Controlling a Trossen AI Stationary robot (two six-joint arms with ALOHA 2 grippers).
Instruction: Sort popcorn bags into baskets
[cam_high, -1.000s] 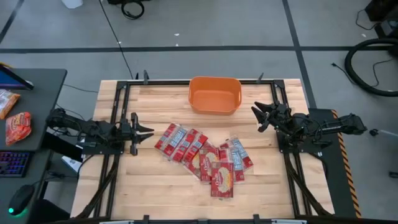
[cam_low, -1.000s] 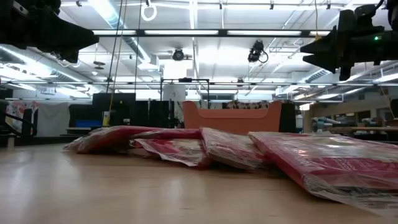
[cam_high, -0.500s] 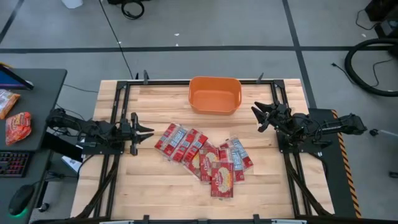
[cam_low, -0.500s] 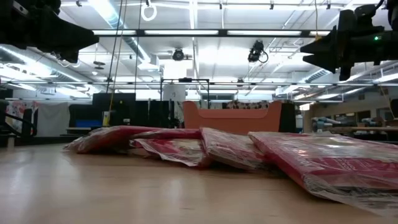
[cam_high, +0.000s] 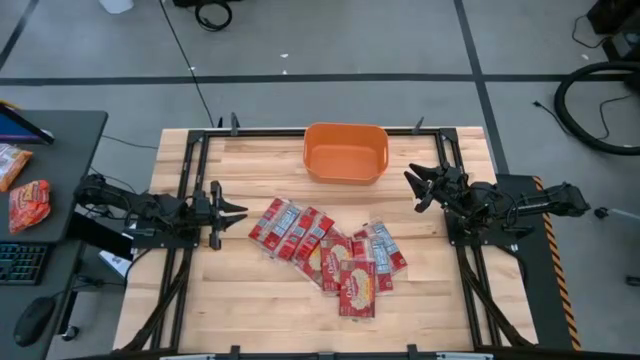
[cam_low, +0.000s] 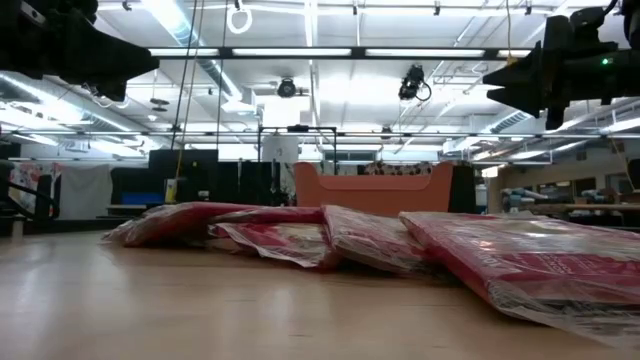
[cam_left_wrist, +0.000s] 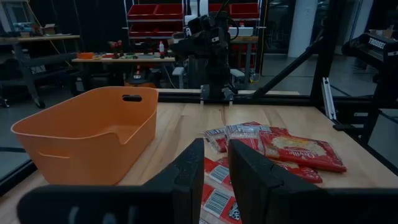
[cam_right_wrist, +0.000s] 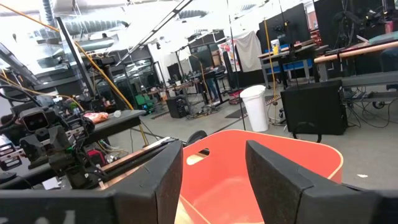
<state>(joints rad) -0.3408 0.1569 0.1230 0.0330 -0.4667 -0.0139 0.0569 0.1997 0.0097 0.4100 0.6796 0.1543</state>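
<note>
Several red popcorn bags with cream panels (cam_high: 325, 250) lie flat and overlapping in a loose heap on the middle of the wooden table, also seen as bags (cam_low: 350, 235) and bags (cam_left_wrist: 273, 146). The orange basket (cam_high: 345, 152) stands at the far edge, with nothing showing inside it; it also appears as basket (cam_left_wrist: 87, 140) and basket (cam_right_wrist: 261, 162). My left gripper (cam_high: 235, 210) hovers open just left of the heap, its fingers pointing at it (cam_left_wrist: 216, 171). My right gripper (cam_high: 412, 185) hovers open to the right of the basket, facing it (cam_right_wrist: 214, 180).
Black metal frame rails (cam_high: 185, 250) run along both sides of the table under the arms. Bare wood (cam_high: 260, 300) lies between the heap and the near edge. A side desk (cam_high: 40, 190) to the left carries a keyboard and two snack packets.
</note>
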